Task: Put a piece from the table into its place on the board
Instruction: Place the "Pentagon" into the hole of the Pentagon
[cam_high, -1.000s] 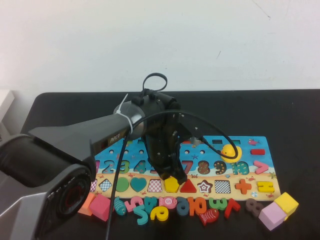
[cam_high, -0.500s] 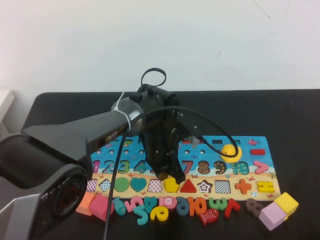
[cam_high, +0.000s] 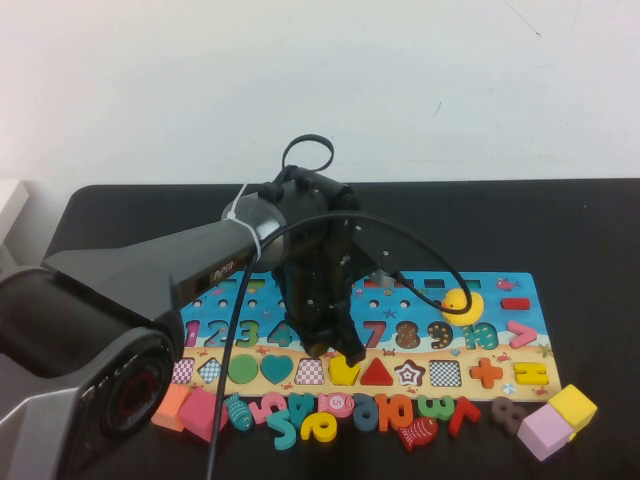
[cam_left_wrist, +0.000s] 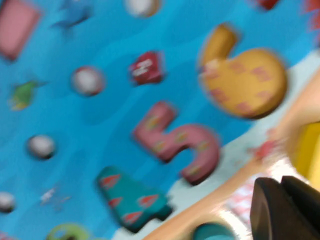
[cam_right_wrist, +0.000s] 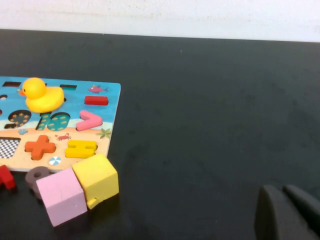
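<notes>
The board (cam_high: 500, 300) lies on the black table (cam_high: 560, 230), its blue top full of coloured numbers. The yellow pentagon piece (cam_high: 346, 372) lies flat in the sandy strip, between a checkered slot and the red triangle (cam_high: 377, 374). My left gripper (cam_high: 340, 350) hangs just above and behind the piece, shut and holding nothing. In the left wrist view its black fingers (cam_left_wrist: 280, 210) are pressed together, with the piece (cam_left_wrist: 307, 155) close beside them. My right gripper (cam_right_wrist: 287, 212) is shut and empty over bare table (cam_right_wrist: 210, 100), away from the board's end (cam_right_wrist: 112, 90).
A yellow duck (cam_high: 462, 300) sits on the board. A yellow cube (cam_high: 572, 406) and a pink cube (cam_high: 545, 432) stand off its near right corner. Loose number pieces (cam_high: 320, 420) line the front edge. Pink and orange blocks (cam_high: 200, 412) lie at the front left.
My left gripper has lifted and drawn back from the yellow piece. The piece has stayed in the sandy strip, with more of it showing now.
</notes>
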